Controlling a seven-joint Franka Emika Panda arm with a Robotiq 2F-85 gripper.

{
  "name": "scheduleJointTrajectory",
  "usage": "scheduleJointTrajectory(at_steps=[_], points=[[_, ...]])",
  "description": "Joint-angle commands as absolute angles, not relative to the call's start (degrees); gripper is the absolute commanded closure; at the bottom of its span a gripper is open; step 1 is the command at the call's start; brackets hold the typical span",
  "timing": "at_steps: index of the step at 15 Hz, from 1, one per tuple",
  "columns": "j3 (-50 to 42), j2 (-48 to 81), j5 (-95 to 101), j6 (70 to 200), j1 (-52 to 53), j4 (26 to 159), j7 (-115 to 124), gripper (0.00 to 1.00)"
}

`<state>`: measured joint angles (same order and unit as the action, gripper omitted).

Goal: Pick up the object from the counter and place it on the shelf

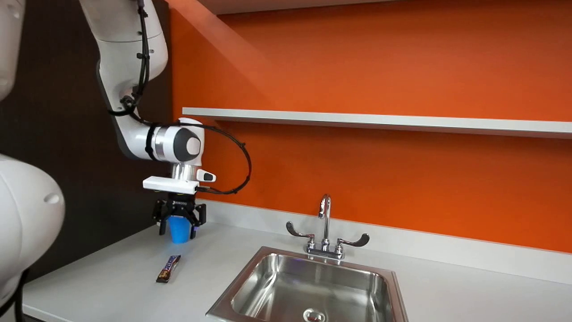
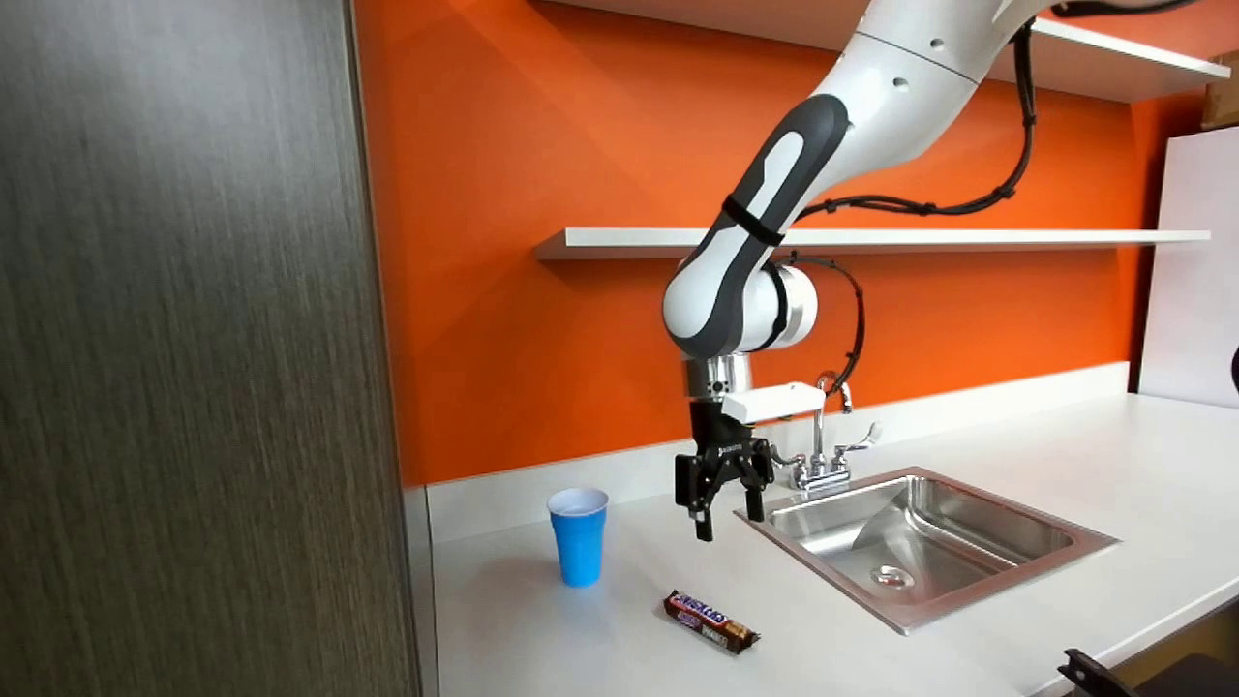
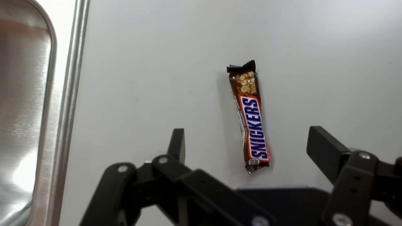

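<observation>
The object is a Snickers bar in a dark brown wrapper. It lies flat on the pale counter point(image 1: 111, 286) in both exterior views point(image 1: 168, 269) point(image 2: 711, 621) and in the wrist view point(image 3: 252, 122). My gripper point(image 2: 729, 523) is open and empty, pointing down above the counter. In the wrist view the bar lies lengthwise, between and ahead of the open fingers point(image 3: 247, 138), touching neither. The long pale shelf point(image 1: 375, 120) runs along the orange wall, higher than the gripper; it also shows in an exterior view point(image 2: 968, 237), partly hidden by the arm.
A blue cup point(image 2: 580, 542) stands upright on the counter near the bar, apart from the gripper; in an exterior view point(image 1: 179, 232) it overlaps the fingers. A steel sink point(image 1: 237, 286) with a chrome faucet point(image 1: 325, 223) is beside the bar. A dark panel point(image 2: 194, 387) bounds one end.
</observation>
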<state>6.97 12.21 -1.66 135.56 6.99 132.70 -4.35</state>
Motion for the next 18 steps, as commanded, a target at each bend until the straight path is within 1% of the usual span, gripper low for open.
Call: scheduleJointTrajectory(at_steps=[1, 8, 18], points=[[8.7, 15.0, -4.6, 136.4, 6.3, 131.2, -9.2, 0.0], [10.2, 18.3, -5.7, 139.0, 6.5, 130.6, -10.4, 0.0], [10.1, 25.4, -4.1, 147.8, 6.9, 128.0, -8.5, 0.0]])
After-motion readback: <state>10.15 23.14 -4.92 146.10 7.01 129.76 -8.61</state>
